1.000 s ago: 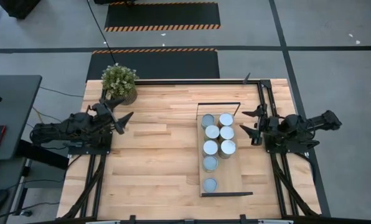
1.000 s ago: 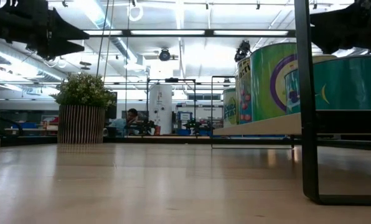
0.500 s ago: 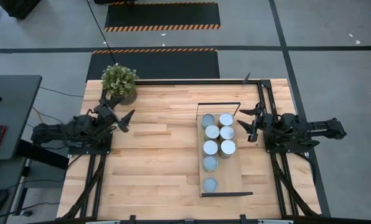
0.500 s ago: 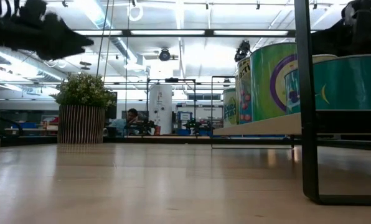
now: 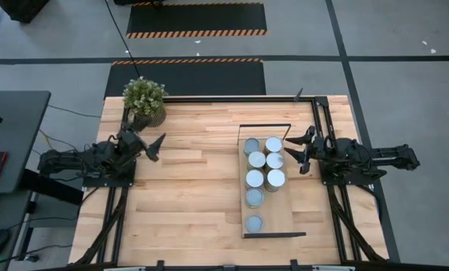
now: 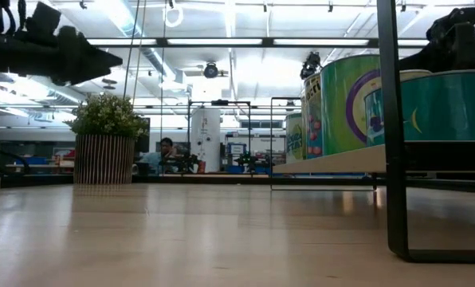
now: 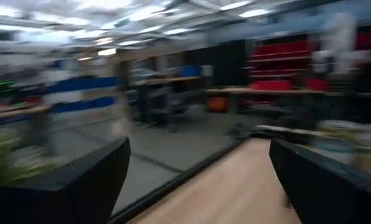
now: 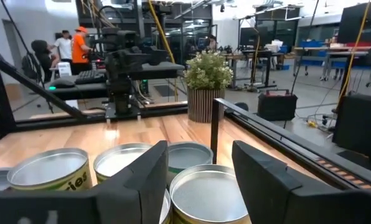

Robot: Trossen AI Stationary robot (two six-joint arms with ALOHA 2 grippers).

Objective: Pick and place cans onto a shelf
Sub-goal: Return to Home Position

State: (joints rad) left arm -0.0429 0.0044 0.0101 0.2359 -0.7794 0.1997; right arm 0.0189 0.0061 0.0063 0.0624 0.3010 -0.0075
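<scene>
- Cans [image 5: 255,178] are standing grouped on the shelf [image 5: 279,212], so we are judging only the homing move remaining.
- Right pincer [image 5: 288,149] is hanging half open, empty, just beside the nearest cans; we are advising lifting clear before swinging away.
- Left pincer [image 5: 158,147] is gaping empty over the worktop [image 5: 187,211] near the plant [image 5: 145,98]; we are minding its leaves.

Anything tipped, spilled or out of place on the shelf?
Nothing stands out. The cans stand upright on the shelf, none tipped; the left gripper and right gripper are open and empty.
</scene>
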